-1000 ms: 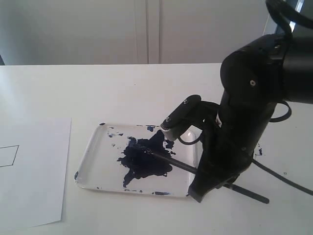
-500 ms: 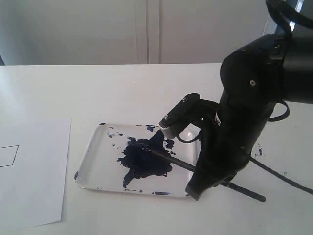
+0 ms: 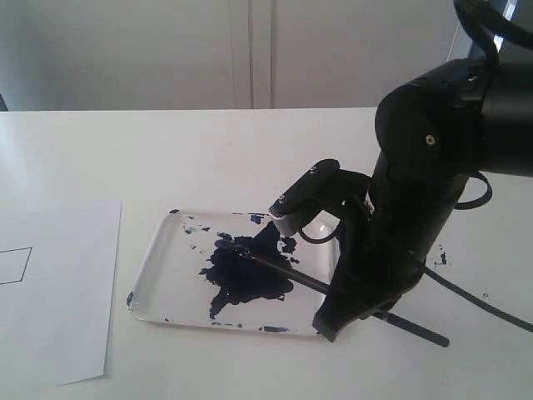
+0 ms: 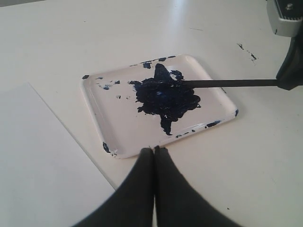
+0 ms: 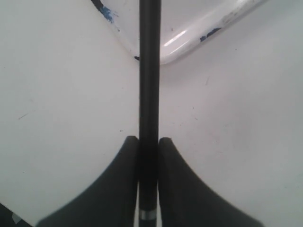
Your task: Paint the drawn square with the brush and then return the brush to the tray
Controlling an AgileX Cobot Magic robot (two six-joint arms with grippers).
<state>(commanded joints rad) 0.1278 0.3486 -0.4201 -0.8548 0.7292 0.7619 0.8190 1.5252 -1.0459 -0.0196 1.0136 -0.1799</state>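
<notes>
The brush (image 3: 287, 272) lies low across the tray (image 3: 150, 279), its tip in the blue-black paint blot (image 3: 246, 271). My right gripper (image 3: 331, 323) is shut on the brush's shaft just past the tray's right rim; the rear end sticks out behind it. In the right wrist view the brush (image 5: 149, 71) runs straight between the fingers of the right gripper (image 5: 148, 139). The drawn square (image 3: 12, 265) is an empty thin outline at the far left, cut by the frame edge. My left gripper (image 4: 155, 149) is shut on nothing, held high and level, away from the tray (image 4: 94, 118).
The white paper sheet (image 3: 58, 292) lies left of the tray on the white table. Small paint specks (image 3: 439, 258) mark the table right of the tray. The bulky black right arm (image 3: 433, 167) stands over the tray's right end.
My right gripper has shifted slightly left with the brush, pushing the tip a little further into the paint blot. The tray and paper have not moved.
</notes>
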